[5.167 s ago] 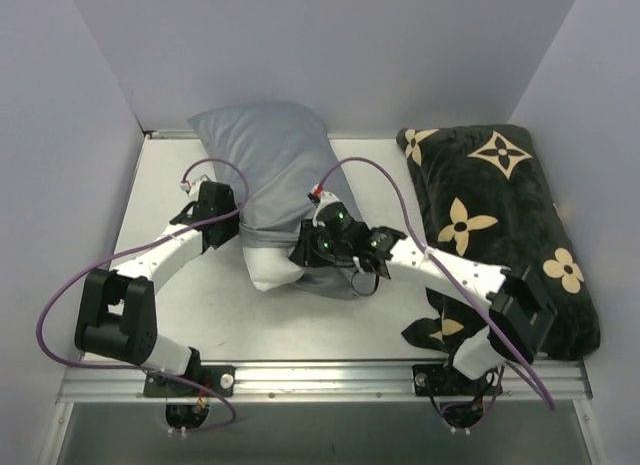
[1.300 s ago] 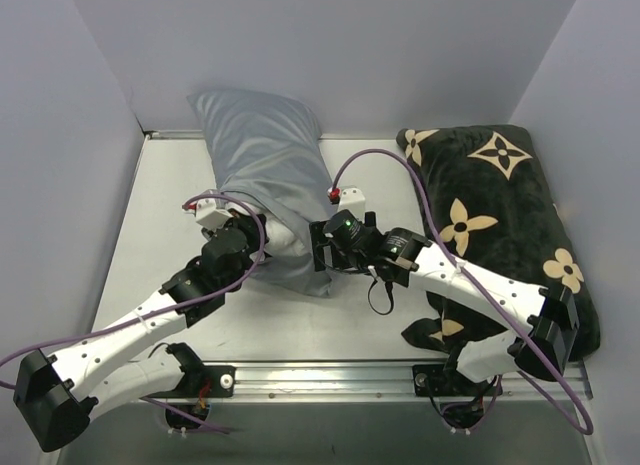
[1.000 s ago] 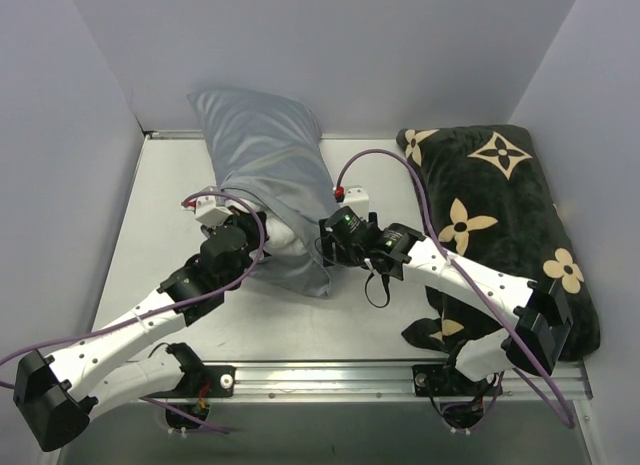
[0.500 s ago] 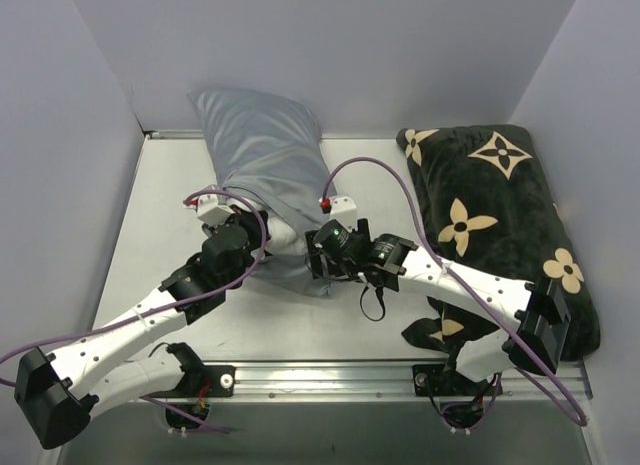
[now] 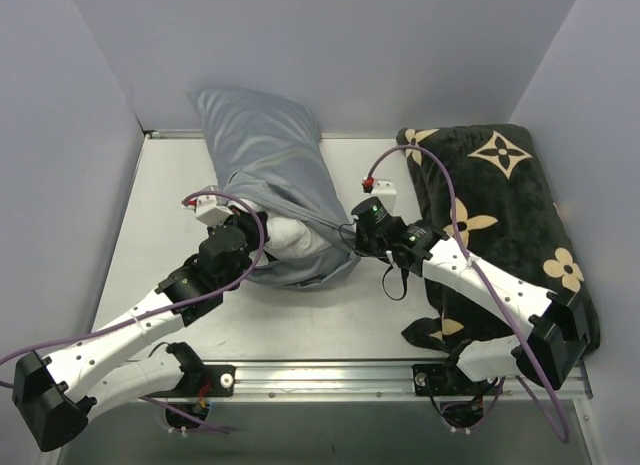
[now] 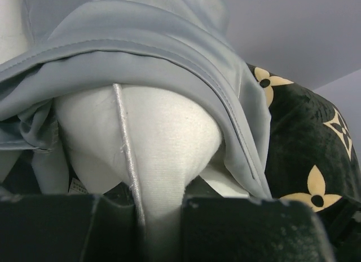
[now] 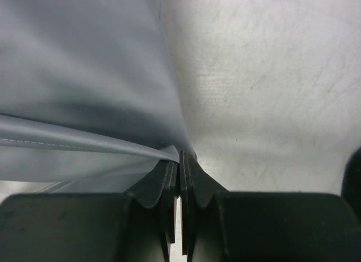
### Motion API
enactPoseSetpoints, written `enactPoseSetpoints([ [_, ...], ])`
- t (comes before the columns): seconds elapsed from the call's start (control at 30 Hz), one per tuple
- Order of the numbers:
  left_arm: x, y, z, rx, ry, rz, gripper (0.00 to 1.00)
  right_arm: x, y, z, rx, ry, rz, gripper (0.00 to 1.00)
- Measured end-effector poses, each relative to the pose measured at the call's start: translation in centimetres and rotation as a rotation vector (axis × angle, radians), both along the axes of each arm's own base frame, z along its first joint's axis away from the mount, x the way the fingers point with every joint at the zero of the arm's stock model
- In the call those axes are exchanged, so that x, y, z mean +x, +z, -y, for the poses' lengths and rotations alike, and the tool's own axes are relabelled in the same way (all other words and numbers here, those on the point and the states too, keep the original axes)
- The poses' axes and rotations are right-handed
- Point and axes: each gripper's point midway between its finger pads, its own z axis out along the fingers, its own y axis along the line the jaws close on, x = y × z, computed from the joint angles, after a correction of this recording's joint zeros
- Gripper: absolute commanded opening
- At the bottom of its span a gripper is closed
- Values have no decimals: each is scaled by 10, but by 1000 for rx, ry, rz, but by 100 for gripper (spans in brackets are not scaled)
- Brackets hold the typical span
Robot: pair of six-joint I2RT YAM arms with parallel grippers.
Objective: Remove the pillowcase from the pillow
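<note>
Pillowcase lies on a pale, seemingly metal table between grey walls.

A pale grey, faintly scuffed desk sits under soft, even light. Plain lavender-grey walls rise from its far, left and right edges, and a ribbed aluminium rail runs along its near edge.

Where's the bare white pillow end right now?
Top view, left of centre: the pillow pokes from the pillowcase, between the right gripper and the left gripper, whose fingers pinch its corner.
</note>
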Motion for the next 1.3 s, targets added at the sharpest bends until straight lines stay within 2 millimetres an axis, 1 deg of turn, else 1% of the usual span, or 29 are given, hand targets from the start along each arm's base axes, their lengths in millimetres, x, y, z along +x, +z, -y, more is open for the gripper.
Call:
enactPoseSetpoints([
  [0.1,0,2,1,-5,-1,5,0,-10,-27,2,-5,17,-70,0],
  [0.2,2,8,2,-19,0,27,0,-23,-52,4,7,32,-138,0],
  [0.27,3,13,2,-21,1,41,0,-28,-70,9,30,22,-185,0],
  [0.33,5,19,3,-14,1,52,0,-30,-88,20,59,-9,-238,0],
  [0.4,6,26,3,-15,0,63,0,-27,-102,32,79,-54,-286,0],
  [0.47,6,30,4,-12,-2,71,0,-20,-108,36,102,-77,-312,7],
  [0.5,6,30,4,-12,-2,72,0,-18,-107,35,112,-79,-317,11],
  [0.53,7,30,4,-11,-1,70,0,-16,-104,33,119,-75,-315,21],
  [0.6,9,30,5,-16,7,71,0,-13,-93,25,131,-52,-300,33],
  [0.63,11,31,6,-22,11,72,0,-12,-85,21,137,-38,-290,43],
  [0.7,13,33,12,-41,11,77,0,-8,-66,14,160,-15,-259,50],
  [0.77,14,34,21,-50,4,79,0,-9,-47,11,189,1,-222,53],
  [0.83,14,32,32,-53,-11,76,0,-15,-26,14,220,7,-186,56],
  [0.93,14,31,44,-61,-28,79,0,-26,3,19,270,16,-129,60],
  [0.97,14,31,47,-64,-31,81,0,-30,12,20,283,19,-115,62],
  [1.03,14,31,50,-70,-34,87,0,-35,23,16,299,32,-99,67],
  [1.07,14,32,51,-72,-33,90,0,-37,26,13,300,42,-98,68],
  [1.13,14,33,52,-78,-31,96,0,-39,24,5,291,57,-111,68],
  [1.17,14,34,53,-81,-31,99,0,-39,20,2,284,61,-123,68],
  [1.23,15,35,53,-84,-28,103,0,-39,5,-2,254,62,-163,68],
  [1.3,15,36,53,-84,-27,105,0,-39,-9,-2,230,50,-197,44],
])
